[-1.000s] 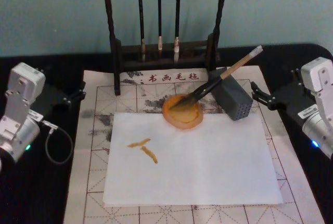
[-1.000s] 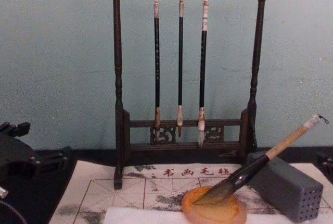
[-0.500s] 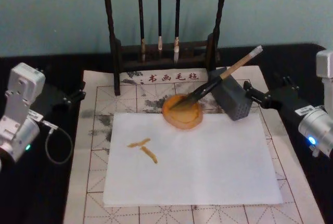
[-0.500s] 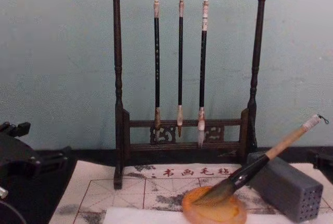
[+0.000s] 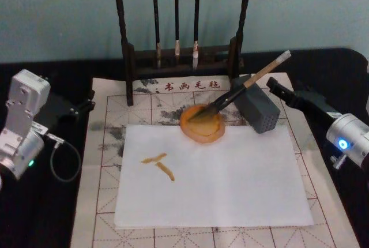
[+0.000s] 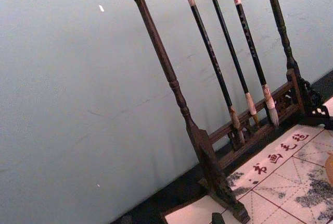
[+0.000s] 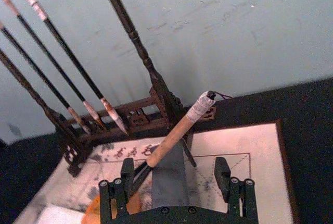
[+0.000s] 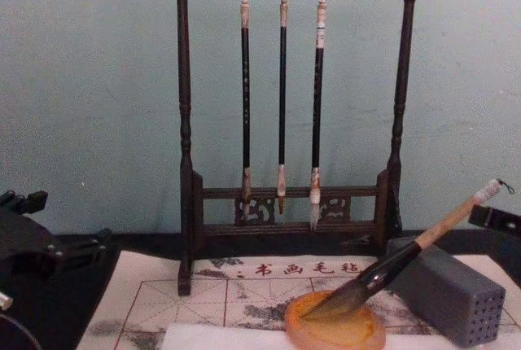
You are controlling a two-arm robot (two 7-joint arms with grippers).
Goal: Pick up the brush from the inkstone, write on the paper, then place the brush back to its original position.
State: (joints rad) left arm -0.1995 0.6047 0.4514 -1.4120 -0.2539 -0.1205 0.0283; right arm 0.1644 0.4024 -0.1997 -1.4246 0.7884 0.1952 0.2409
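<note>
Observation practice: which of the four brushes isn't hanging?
The thick bamboo-handled brush, leaning on the grey block, bristles in the orange inkstone; the thin brushes hang.

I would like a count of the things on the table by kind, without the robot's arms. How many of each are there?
Thin brushes: 3
Thick brush: 1
Inkstone: 1
Grey block: 1
Paper sheet: 1
Rack: 1
Mat: 1
Total: 9

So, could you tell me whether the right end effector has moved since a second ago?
Yes. The right end effector has moved forward and leftward, nearer the grey block that the brush leans on. The left end effector sits parked.
</note>
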